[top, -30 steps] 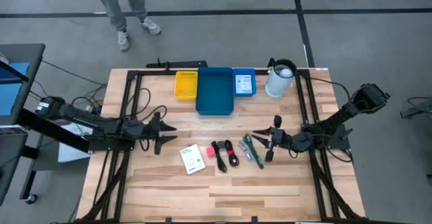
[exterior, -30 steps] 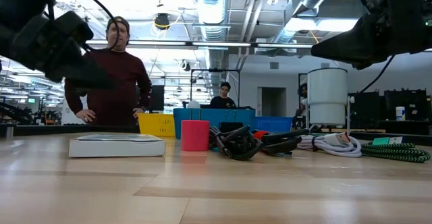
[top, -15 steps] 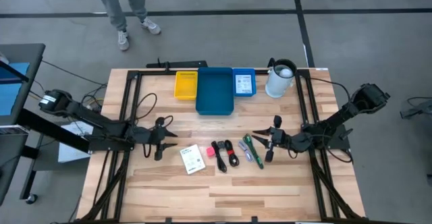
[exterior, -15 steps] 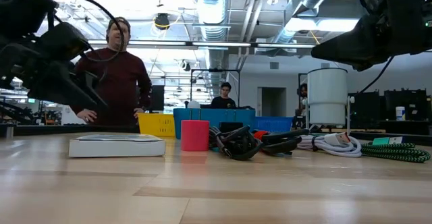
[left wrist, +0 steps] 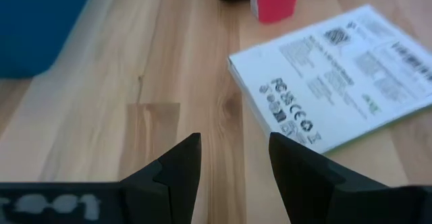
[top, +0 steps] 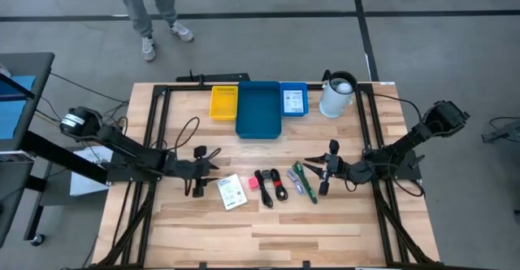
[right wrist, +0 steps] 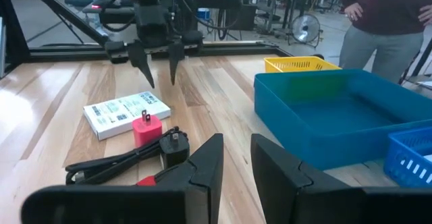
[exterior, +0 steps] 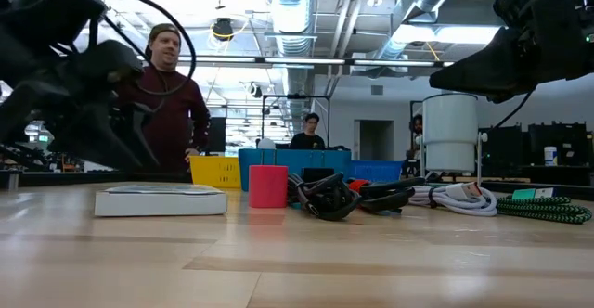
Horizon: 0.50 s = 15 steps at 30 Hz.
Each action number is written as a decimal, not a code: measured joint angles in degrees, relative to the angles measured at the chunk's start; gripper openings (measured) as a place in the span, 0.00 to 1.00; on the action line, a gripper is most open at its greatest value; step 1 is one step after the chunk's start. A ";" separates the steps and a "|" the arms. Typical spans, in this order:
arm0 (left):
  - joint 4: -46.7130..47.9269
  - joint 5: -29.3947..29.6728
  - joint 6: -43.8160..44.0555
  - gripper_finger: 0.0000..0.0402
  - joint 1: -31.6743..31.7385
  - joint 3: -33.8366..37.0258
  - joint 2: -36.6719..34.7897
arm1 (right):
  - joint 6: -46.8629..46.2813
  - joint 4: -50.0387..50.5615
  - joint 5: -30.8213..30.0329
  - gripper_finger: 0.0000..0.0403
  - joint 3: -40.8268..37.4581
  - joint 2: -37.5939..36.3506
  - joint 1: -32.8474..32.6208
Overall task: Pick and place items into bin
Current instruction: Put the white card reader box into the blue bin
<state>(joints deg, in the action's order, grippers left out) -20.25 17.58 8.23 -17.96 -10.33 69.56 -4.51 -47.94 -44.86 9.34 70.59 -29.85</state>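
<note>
**Left gripper open beside the white packet, right gripper open by the green cable**

Left gripper (top: 203, 171) low over the bench (top: 268, 229), just off the packet's left side, fingers spread apart with bare wood between them in the left wrist view. White printed packet (top: 231, 192) flat on the wood, not touching the fingers (left wrist: 181, 166); corner of it close ahead of the fingertips in that same view. Open wood between the gripper and the bench's left edge, crossed only by the arm and its frame rails.

Right gripper (top: 318, 172) near the middle-right of the bench, fingers parted, holding nothing, just beside the bundled green and pale cables. Narrow gap visible between its own fingers (right wrist: 206, 166) in the right wrist view.

Loose items in a row across the bench centre: packet, then pink-red cube (top: 253, 184) just beside it, then black coiled cables (top: 272, 186), then a pale cable and a green cable, both bundled. Cube close to the cables; touching or not, cannot tell.

Along the far edge: yellow bin (top: 223, 102), large blue bin (top: 259, 109), small blue bin (top: 294, 99), side by side, with a white jug (top: 337, 96) towards the far right corner. Large blue bin's interior showing bare in the right wrist view. Wide clear strip of wood between the item row and the bins, another along the near edge.

Person (exterior: 158, 104) standing beyond the far edge.
</note>
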 joint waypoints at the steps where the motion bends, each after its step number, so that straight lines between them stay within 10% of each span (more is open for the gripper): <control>1: 0.01 0.00 -0.02 0.41 0.00 -0.22 0.85 | -0.01 0.00 0.00 0.17 0.00 0.00 0.00; 15: 5.75 -1.89 -3.96 0.41 -0.02 -5.70 6.47 | -0.04 1.02 -0.02 0.17 0.00 0.00 0.00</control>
<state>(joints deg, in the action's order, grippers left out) -14.50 15.69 4.27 -17.98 -16.03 76.03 -4.56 -46.92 -44.88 9.34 70.59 -29.85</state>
